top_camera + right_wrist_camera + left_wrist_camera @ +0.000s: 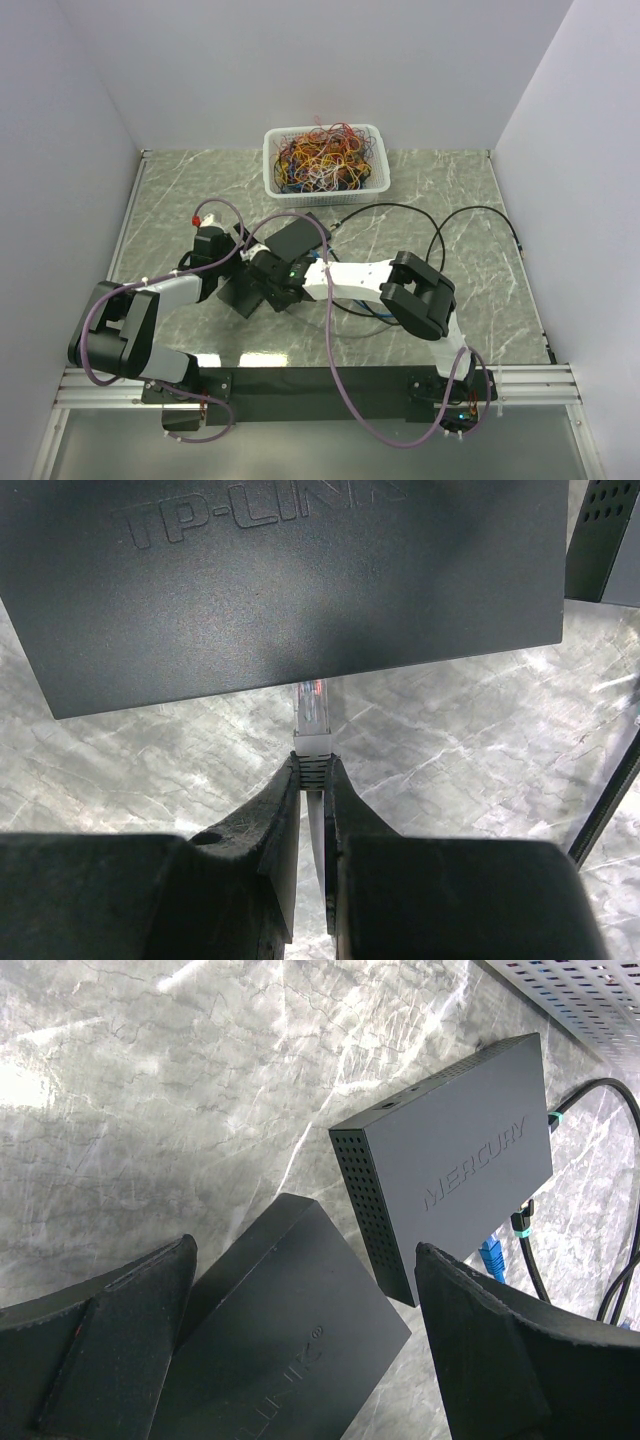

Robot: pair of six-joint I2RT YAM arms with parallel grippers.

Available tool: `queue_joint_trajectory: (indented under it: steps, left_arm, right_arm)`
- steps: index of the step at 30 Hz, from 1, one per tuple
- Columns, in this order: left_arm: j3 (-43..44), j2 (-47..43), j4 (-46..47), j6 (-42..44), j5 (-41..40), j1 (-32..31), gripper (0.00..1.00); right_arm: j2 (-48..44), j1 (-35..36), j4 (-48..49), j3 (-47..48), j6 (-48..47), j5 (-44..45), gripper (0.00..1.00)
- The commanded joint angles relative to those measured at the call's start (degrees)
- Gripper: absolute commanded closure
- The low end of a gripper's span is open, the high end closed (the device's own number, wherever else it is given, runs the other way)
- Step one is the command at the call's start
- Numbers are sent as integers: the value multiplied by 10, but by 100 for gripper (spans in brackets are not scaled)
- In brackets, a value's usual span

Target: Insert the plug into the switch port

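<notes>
A black TP-LINK switch [300, 570] lies on the marble table and also shows in the top view [243, 296]. My right gripper [312, 772] is shut on the boot of a clear plug [312, 710] with a white cable. The plug's tip meets the switch's near edge, and the port itself is hidden under that edge. In the top view the right gripper [268, 278] sits at the switch's right side. My left gripper [305, 1360] is open and empty, its jaws wide apart over the TP-LINK switch [280, 1330].
A second black switch marked MERCURY [450, 1155] lies just beyond, with a blue plug [490, 1257] and black cables [620, 1260] at its far side. A white basket of tangled coloured wires [325, 160] stands at the back. Black cables [450, 225] loop across the right of the table.
</notes>
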Motion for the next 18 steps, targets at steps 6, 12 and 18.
queue_joint_trajectory:
  steps: [6,12,18]
  left_arm:
    - [-14,9,-45,-4,12,-5,2]
    - [-15,11,-44,-4,11,-5,2]
    - [-15,8,-46,-2,12,-5,2]
  right_arm:
    - [-2,17,-6,26,13,12,100]
    - [-4,22,-12,33,16,24,100]
    - [8,22,-23,53,13,42,100]
